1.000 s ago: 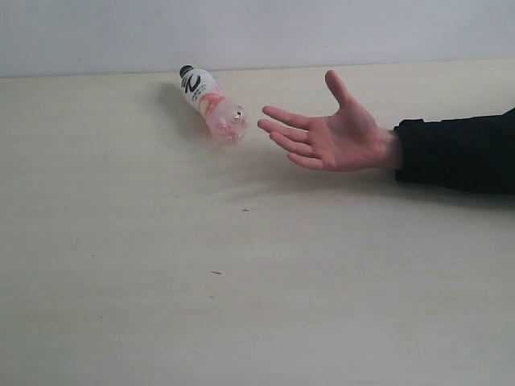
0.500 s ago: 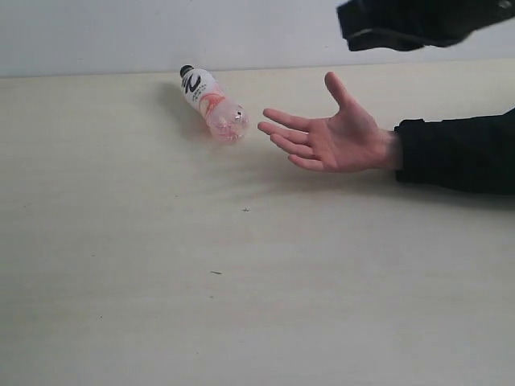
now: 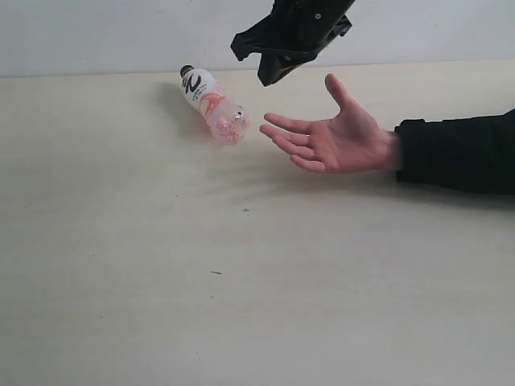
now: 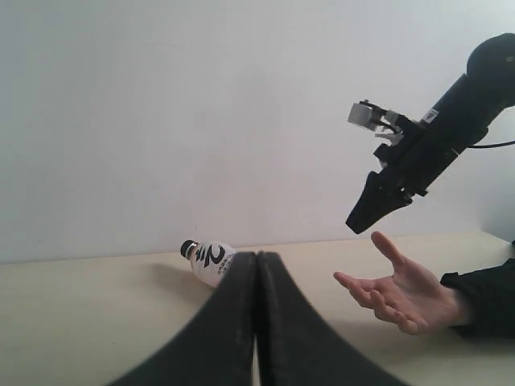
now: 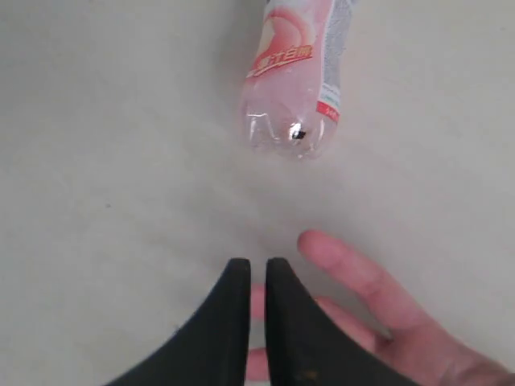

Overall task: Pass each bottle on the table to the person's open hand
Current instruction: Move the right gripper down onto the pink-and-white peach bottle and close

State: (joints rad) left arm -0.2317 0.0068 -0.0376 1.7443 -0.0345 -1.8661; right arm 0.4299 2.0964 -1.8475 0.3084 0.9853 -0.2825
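One bottle (image 3: 212, 103), pinkish with a black cap and a white label, lies on its side near the far edge of the table (image 3: 161, 265); it also shows as the bottle (image 4: 207, 261) and the bottle (image 5: 296, 76). The person's open hand (image 3: 331, 133), palm up on a black-sleeved arm, waits just right of it, seen too as the hand (image 4: 402, 292) and the hand (image 5: 378, 322). My right gripper (image 3: 256, 63) hangs shut and empty above the gap between bottle and fingers, its tips (image 5: 252, 269) over the fingertips. My left gripper (image 4: 257, 257) is shut, empty, and out of the exterior view. The other bottles are out of view.
A plain white wall (image 3: 96, 32) rises behind the table's far edge. The black sleeve (image 3: 459, 153) lies across the table's right side. A few tiny dark specks (image 3: 245, 210) mark the tabletop.
My right arm has come in from the upper right and swung left and down, now hanging over the person's fingertips next to the bottle. The bottle and the hand have stayed put.
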